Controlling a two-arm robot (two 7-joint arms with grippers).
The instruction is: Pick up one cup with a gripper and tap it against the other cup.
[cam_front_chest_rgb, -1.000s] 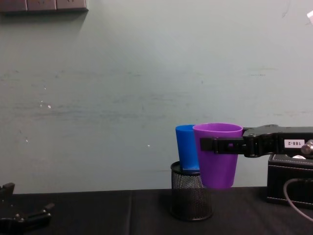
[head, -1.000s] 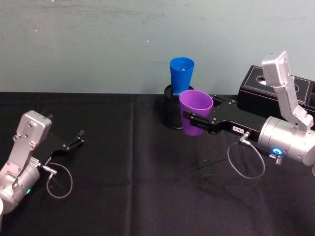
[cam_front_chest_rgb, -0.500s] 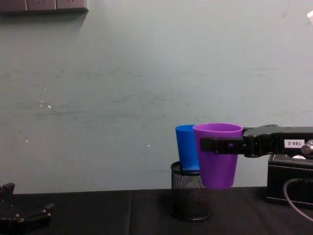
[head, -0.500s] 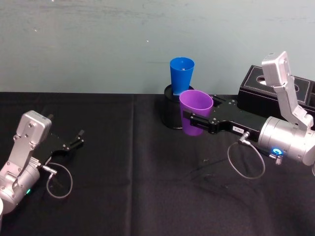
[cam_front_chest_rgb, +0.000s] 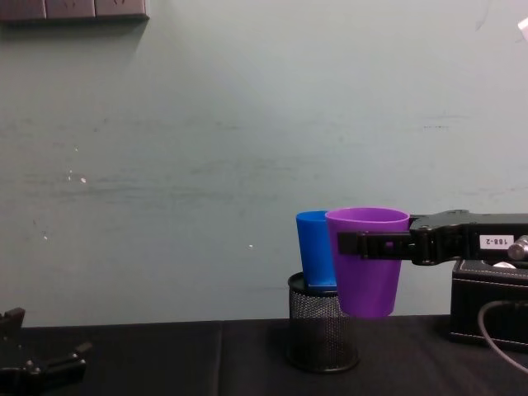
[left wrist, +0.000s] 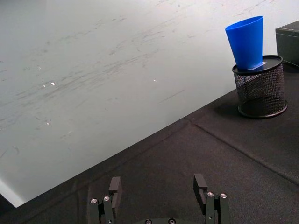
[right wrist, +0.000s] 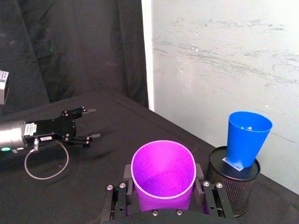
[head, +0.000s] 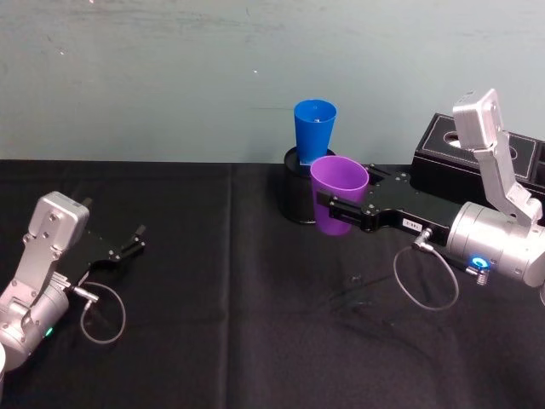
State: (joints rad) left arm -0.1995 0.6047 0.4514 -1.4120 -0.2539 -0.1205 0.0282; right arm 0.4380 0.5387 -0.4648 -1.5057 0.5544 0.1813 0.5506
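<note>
My right claw (head: 334,205) is clamped on the purple cup (head: 339,181), holding it upright above the bench (head: 238,324), just in front of the mesh pen holder (head: 294,203). The blue cup (head: 314,128) stands on that holder, near the purple one but apart. My left claw (head: 129,243) rests far left, spread and empty.

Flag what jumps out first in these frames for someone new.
The purple cup, held aloft in the right end effector at centre-right, draws the eye first. Just behind it, the bright blue cup stands atop a black mesh holder. The left end effector rests open, far left above the black tablecloth.
</note>
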